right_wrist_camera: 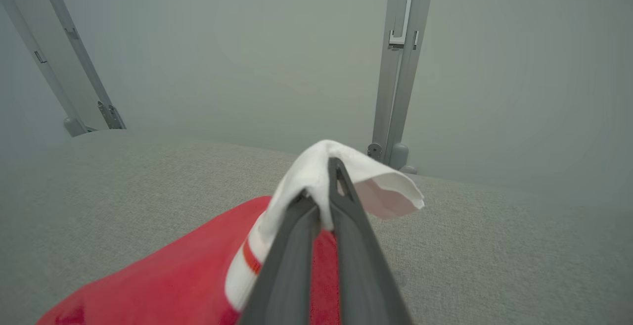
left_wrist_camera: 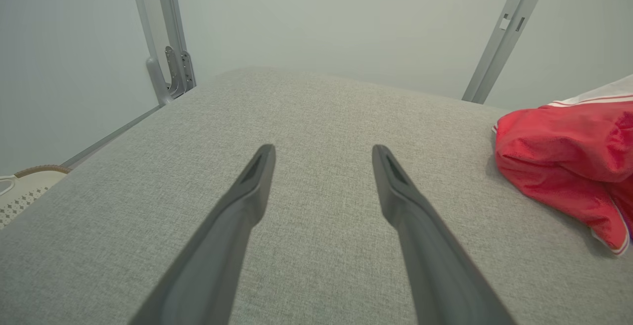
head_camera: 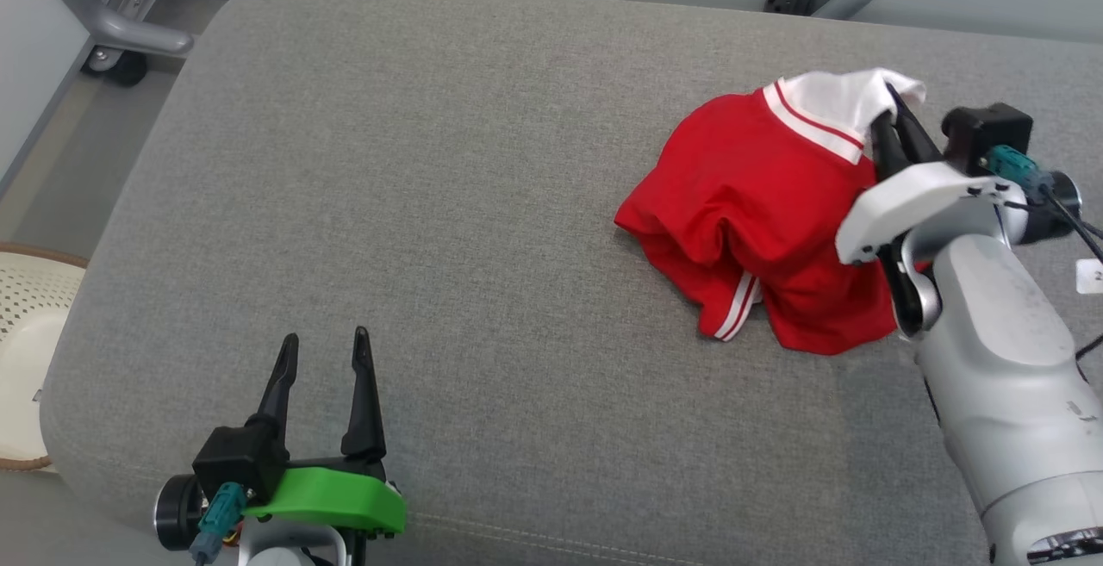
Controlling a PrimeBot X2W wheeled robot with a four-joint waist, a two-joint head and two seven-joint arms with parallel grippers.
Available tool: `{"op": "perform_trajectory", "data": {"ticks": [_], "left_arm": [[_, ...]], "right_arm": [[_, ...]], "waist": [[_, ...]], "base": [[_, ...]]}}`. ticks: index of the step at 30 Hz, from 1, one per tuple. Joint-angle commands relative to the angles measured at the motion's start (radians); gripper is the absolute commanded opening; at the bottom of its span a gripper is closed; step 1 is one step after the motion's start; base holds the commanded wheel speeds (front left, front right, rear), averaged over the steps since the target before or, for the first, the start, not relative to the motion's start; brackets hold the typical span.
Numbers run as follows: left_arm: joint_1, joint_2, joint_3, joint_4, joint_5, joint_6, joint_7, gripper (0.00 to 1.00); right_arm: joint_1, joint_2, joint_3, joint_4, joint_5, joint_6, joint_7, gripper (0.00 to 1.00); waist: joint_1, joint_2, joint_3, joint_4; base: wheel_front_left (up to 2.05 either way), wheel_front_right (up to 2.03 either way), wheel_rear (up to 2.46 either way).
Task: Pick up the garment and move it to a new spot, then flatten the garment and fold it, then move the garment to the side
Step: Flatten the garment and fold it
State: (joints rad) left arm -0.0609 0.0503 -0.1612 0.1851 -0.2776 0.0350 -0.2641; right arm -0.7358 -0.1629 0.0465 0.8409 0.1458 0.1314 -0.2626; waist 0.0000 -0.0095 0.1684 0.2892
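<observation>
Here, right pincer (right_wrist_camera: pixel 322 184) closed, gripping garment (head_camera: pixel 750 195)

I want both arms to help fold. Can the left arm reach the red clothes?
Probably yes. The left pincer is open, and only bare grey cushion lies between it and the red garment. The right pincer grips its white edge, on the far side.

On cushion (head_camera: pixel 431 247), right side: garment (head_camera: pixel 758 204); off cushion's left edge: basket (head_camera: pixel 26 351).

Bright, even light; soft shadows; wrist views distorted.
</observation>
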Motion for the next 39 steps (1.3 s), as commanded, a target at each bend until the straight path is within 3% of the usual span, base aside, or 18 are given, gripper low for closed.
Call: {"op": "perform_trajectory", "data": {"ticks": [1, 12, 21, 22, 24, 25, 26, 34, 39], "left_arm": [[-0.013, 0.001, -0.004, 0.003, -0.010, 0.000, 0.000, 1.00], [-0.013, 0.001, -0.014, -0.001, -0.025, 0.010, 0.000, 1.00], [-0.005, 0.000, -0.008, -0.005, -0.030, 0.012, 0.000, 1.00], [-0.005, 0.000, -0.007, -0.005, -0.030, 0.013, 0.000, 1.00], [-0.006, 0.000, -0.005, -0.005, -0.030, 0.014, 0.000, 1.00], [-0.006, 0.000, -0.004, -0.005, -0.030, 0.015, 0.000, 1.00], [-0.007, 0.000, -0.003, -0.006, -0.030, 0.016, 0.000, 1.00], [0.000, 0.000, 0.007, -0.006, -0.020, 0.016, 0.000, 1.00], [0.007, 0.001, 0.018, -0.012, -0.010, 0.014, 0.000, 1.00]], "right_arm": [[-0.020, 0.023, 0.019, -0.035, -0.017, -0.002, -0.002, 0.00], [-0.065, 0.106, 0.329, -0.133, 0.089, -0.002, -0.003, 0.00], [-0.041, 0.109, 0.719, -0.121, 0.317, -0.002, 0.037, 0.00], [-0.041, 0.109, 0.756, -0.115, 0.332, -0.002, 0.040, 0.07], [-0.040, 0.110, 0.823, -0.104, 0.366, -0.002, 0.050, 0.39], [-0.043, 0.111, 0.853, -0.100, 0.382, -0.002, 0.050, 0.93], [-0.048, 0.111, 0.878, -0.094, 0.394, -0.002, 0.049, 1.00], [-0.084, 0.101, 1.046, -0.079, 0.447, -0.002, 0.030, 1.00], [-0.093, 0.071, 1.010, -0.102, 0.467, -0.002, 0.001, 1.00]], "waist": [[0.0000, 0.0095, -0.006, 0.003], [0.0000, 0.0095, -0.028, 0.064], [0.0000, 0.0095, -0.026, 0.106], [0.0000, 0.0095, -0.025, 0.106], [0.0000, 0.0095, -0.023, 0.104], [0.0000, 0.0095, -0.022, 0.101], [0.0000, 0.0095, -0.021, 0.096], [0.0000, 0.0095, -0.030, 0.042], [0.0000, 0.0095, -0.039, -0.009]], "base": [[0.00, 0.00, 0.00], [0.00, 0.00, 0.00], [0.00, 0.00, 0.00], [0.00, 0.00, 0.00], [0.00, 0.00, 0.00], [0.00, 0.00, 0.00], [0.00, 0.00, 0.00], [0.00, 0.00, 0.00], [0.00, 0.00, 0.00]]}}
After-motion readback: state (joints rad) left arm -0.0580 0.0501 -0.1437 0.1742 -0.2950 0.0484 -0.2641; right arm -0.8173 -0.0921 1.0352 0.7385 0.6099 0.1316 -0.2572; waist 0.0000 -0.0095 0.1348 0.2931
